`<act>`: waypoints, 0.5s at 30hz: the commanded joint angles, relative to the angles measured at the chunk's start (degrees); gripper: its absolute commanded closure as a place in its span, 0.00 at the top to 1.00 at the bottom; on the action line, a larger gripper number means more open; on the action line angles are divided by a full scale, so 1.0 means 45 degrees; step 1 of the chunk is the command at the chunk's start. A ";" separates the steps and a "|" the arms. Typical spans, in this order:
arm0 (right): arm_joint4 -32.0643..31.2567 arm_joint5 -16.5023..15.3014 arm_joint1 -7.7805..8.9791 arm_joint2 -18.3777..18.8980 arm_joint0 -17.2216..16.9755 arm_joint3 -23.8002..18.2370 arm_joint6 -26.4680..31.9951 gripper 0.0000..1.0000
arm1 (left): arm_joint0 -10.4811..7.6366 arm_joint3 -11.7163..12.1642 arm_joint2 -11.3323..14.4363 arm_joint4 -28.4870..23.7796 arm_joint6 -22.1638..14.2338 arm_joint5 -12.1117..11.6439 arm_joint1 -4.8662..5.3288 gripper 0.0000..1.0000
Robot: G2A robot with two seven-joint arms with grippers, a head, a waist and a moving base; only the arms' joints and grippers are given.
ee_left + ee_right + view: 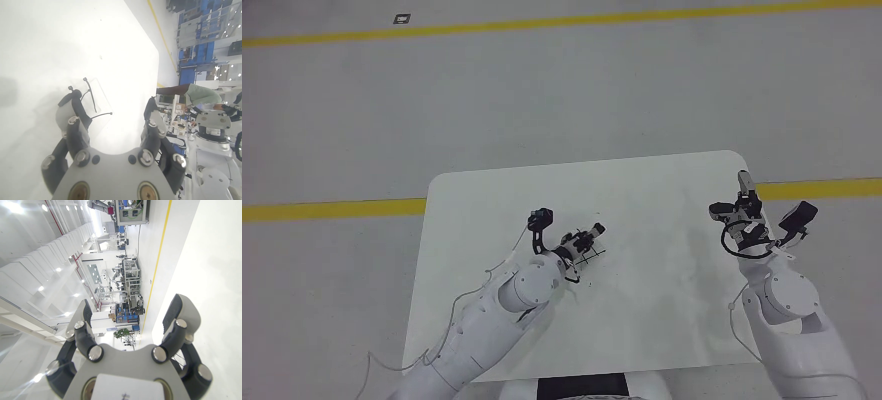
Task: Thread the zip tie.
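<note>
Four slim black zip ties [92, 98], seemingly plastic.

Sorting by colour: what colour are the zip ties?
The zip ties are black, clearest in the left wrist view.

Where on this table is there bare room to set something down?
The table is bare between the zip ties and the right gripper, and along the far edge. It is crowded around the left gripper, at the ties.
</note>
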 commanded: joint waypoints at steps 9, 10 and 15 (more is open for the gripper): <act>0.0000 0.0000 0.0000 0.0000 0.0000 0.0000 0.0000 1.00 | 0.0052 0.0039 -0.0318 0.0571 -0.0627 0.0000 -0.0089 0.82; 0.0000 0.0000 0.0000 0.0000 0.0000 0.0000 0.0000 1.00 | 0.0100 0.0002 -0.0369 0.0648 -0.0677 0.0000 -0.0091 0.85; 0.0000 0.0000 0.0000 0.0000 0.0000 0.0000 0.0000 1.00 | 0.0635 -0.0724 -0.0854 0.1001 -0.1018 0.0000 -0.0053 1.00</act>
